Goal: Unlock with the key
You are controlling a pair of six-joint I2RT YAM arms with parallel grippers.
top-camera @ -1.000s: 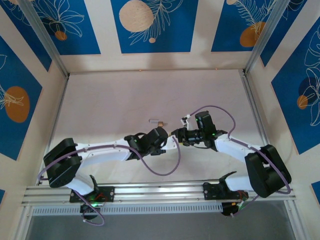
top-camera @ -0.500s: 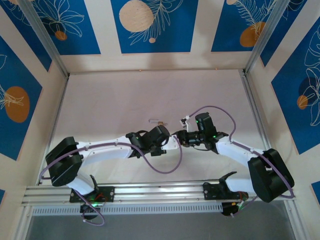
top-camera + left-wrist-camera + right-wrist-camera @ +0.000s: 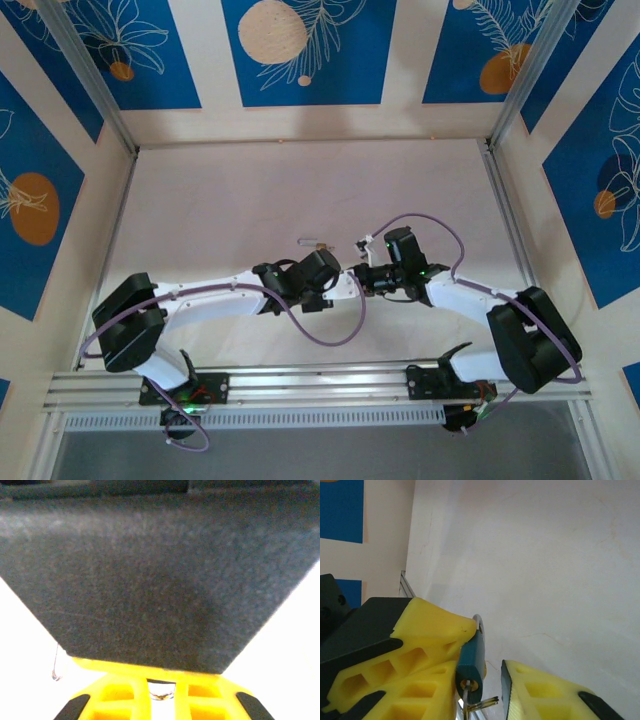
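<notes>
Right tool [image 3: 482,682] has its jaws apart around the key [image 3: 470,666], probably positioning to pinch and turn it; I cannot tell the left tool's [image 3: 161,702] state.

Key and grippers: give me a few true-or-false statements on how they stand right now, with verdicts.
1. In the right wrist view, the dark blue padlock with the key in it sits between yellow fingers. True.
2. The key lies alone, far from both arms. False: it is up among the fingers.
3. The left gripper and right gripper meet near the middle of the table. True.
4. The left wrist view gives a clear look at a keyhole. False: a blurred dark mass sits right in front of the lens.
</notes>
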